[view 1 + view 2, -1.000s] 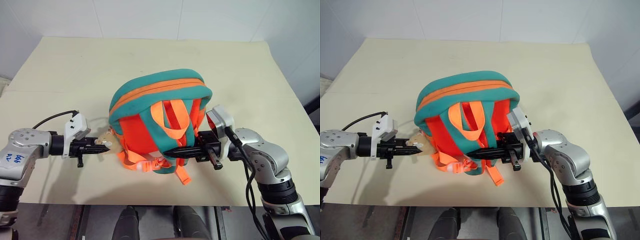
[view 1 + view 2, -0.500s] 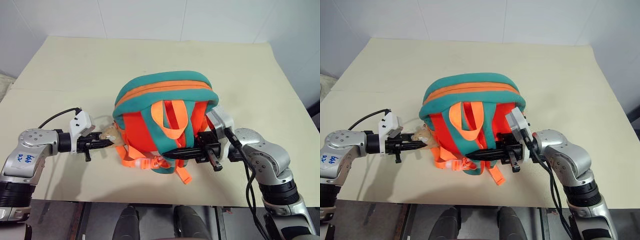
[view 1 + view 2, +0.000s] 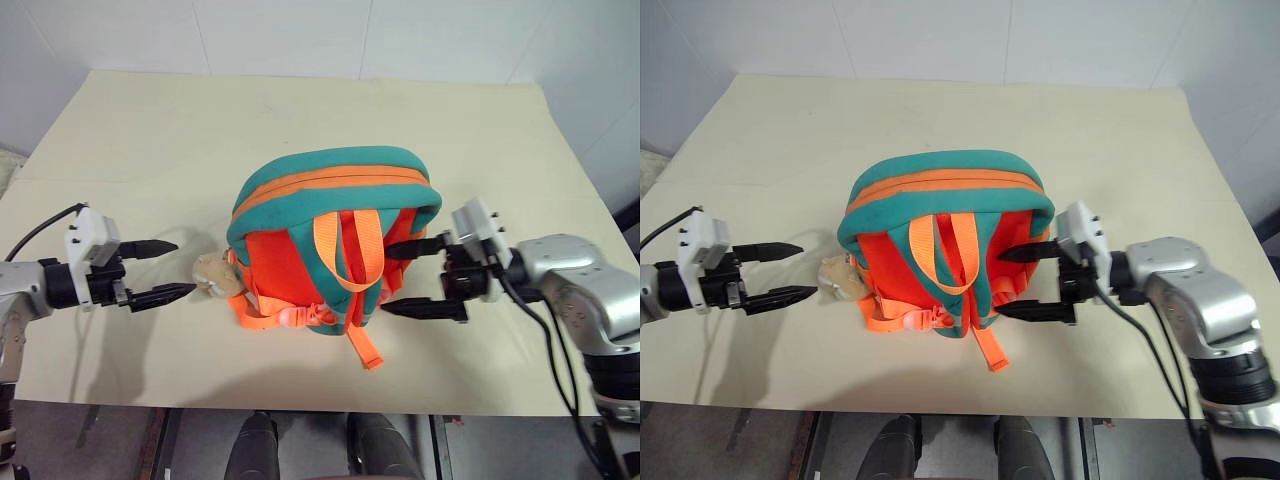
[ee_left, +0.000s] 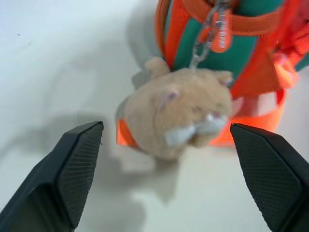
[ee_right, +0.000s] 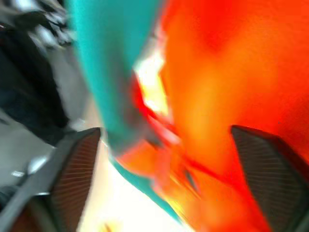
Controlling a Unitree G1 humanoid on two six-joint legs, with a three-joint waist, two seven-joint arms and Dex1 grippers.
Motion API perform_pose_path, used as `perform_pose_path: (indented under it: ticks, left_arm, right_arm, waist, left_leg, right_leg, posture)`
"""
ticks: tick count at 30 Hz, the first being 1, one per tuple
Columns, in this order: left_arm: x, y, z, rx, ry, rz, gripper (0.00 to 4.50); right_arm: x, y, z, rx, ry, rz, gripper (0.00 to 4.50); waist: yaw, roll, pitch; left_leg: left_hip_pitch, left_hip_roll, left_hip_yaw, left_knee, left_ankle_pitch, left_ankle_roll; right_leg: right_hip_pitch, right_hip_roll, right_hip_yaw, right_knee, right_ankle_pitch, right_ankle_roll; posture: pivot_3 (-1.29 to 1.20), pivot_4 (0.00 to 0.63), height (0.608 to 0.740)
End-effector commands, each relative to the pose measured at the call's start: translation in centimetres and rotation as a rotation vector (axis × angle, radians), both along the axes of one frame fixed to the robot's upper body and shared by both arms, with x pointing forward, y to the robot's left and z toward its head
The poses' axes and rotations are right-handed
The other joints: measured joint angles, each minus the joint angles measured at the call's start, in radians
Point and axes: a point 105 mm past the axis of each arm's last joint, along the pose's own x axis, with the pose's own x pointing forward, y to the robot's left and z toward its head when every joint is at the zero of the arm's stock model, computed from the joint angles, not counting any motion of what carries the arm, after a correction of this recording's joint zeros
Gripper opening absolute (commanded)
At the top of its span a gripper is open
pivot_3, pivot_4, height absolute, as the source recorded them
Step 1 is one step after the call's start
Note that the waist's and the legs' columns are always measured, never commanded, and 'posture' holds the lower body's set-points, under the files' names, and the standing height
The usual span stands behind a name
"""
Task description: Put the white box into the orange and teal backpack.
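Note:
The orange and teal backpack stands upright in the middle of the table, its orange straps facing me. A tan plush cat hangs at its lower left. My left gripper is open just left of the cat, apart from it and holding nothing. In the left wrist view the cat lies between and beyond the fingers. My right gripper is open at the backpack's right side, with its fingertips close to the strap area and nothing gripped. The white box is out of view.
The beige table stretches wide behind and beside the backpack, up to a white wall. Its front edge runs well below both grippers. A black cable trails from the left wrist.
Both grippers have opened. The left one let go of the plush cat and drew back to the left. The right one released the straps and pulled away to the right.

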Motion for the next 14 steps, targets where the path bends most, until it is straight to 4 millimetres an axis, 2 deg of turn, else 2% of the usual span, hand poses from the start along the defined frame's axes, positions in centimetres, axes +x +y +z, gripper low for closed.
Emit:
perform_pose_path:
  ticks: [1,3,5,8,11,14]
  left_arm:
    - [-1.4,1.2,2.1,-0.082,-0.123,-0.044,4.50]
    - [-2.0,1.7,3.0,-0.157,-0.182,-0.065,4.50]
    - [-2.6,2.4,3.9,-0.241,-0.237,-0.098,4.50]
    - [-2.7,3.1,4.1,-0.274,-0.271,-0.118,4.50]
    - [-2.9,3.4,4.2,-0.269,-0.291,-0.123,4.50]
    - [-3.2,3.9,4.3,-0.238,-0.292,-0.115,4.50]
  right_arm:
    - [0.2,-4.4,1.1,-0.073,-0.073,-0.135,4.46]
    - [0.4,-6.6,1.1,-0.114,-0.095,-0.206,4.46]
    - [0.8,-7.9,1.6,-0.111,-0.137,-0.263,4.46]
    - [1.5,-8.6,2.6,-0.054,-0.197,-0.317,4.46]
    - [1.4,-9.4,2.7,-0.033,-0.206,-0.339,4.46]
    - [1.7,-9.2,3.1,0.000,-0.234,-0.342,4.46]
  waist:
    - [0.002,0.000,0.000]
    - [0.000,0.000,0.000]
    - [-0.003,0.000,0.000]
    - [-0.013,0.000,0.000]
    - [-0.017,0.000,0.000]
    - [-0.019,0.000,0.000]
  left_leg:
    - [0.000,0.000,0.000,0.000,0.000,0.000]
    - [0.000,0.000,0.000,0.000,-0.001,0.001]
    - [0.000,0.000,0.001,0.000,-0.001,0.001]
    - [0.001,0.000,0.001,0.000,-0.001,0.001]
    - [0.001,0.000,0.001,0.000,-0.001,0.001]
    - [0.001,0.000,0.001,0.000,-0.001,0.001]
  right_leg:
    - [0.000,0.000,0.000,-0.001,0.000,0.000]
    - [0.001,0.000,0.000,-0.002,0.000,0.000]
    - [0.001,0.000,0.000,-0.002,0.000,0.000]
    - [0.001,0.000,0.000,-0.001,0.000,0.000]
    - [0.001,0.000,0.000,-0.001,0.000,0.000]
    - [0.001,0.000,0.000,-0.001,0.000,0.000]
  posture:
    - [0.00,0.150,0.740]
    - [0.00,0.150,0.740]
    - [0.00,0.150,0.740]
    - [0.00,0.150,0.740]
    - [0.00,0.150,0.740]
    - [0.00,0.150,0.740]
